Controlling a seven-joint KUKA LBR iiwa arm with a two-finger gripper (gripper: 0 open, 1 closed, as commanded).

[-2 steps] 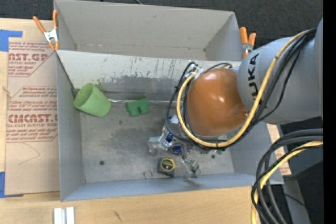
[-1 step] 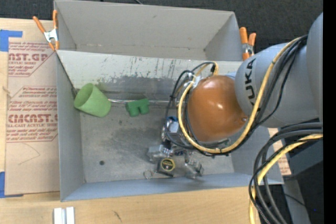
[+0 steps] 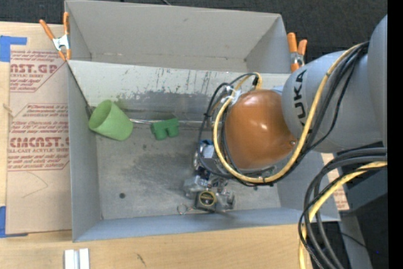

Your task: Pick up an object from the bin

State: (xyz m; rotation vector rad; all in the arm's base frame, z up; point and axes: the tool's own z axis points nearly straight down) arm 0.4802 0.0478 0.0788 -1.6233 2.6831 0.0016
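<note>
**A:** Camera view: the jaws are sitting low over the bin floor, just beside the front wall, under the orange wrist cover. I'm not seeing anything between them. I can't tell whether they're spread or pressed together, because the cover and cables are hiding that.

**B:** What's worrying you?

**A:** I'm thinking a close there is grabbing nothing. Both things are lying well apart from the jaws, up and to the left. That close to the front wall, a tip could be scraping or jamming against it. The yellow cable loops are hanging low inside the bin too, so a snag looks possible.

**B:** Candidates?

**A:** The nearest is a small green block: darker green, chunky, notched underneath, sitting mid-floor toward the back wall. Further left, a light green cup is lying on its side, right at the foot of the left wall.

**B:** Handling?

**A:** I'm guessing the block is the easy grip. The cup is looking tapered and thin-walled, so it's likely rolling or squirting out if pinched off-centre.
</note>
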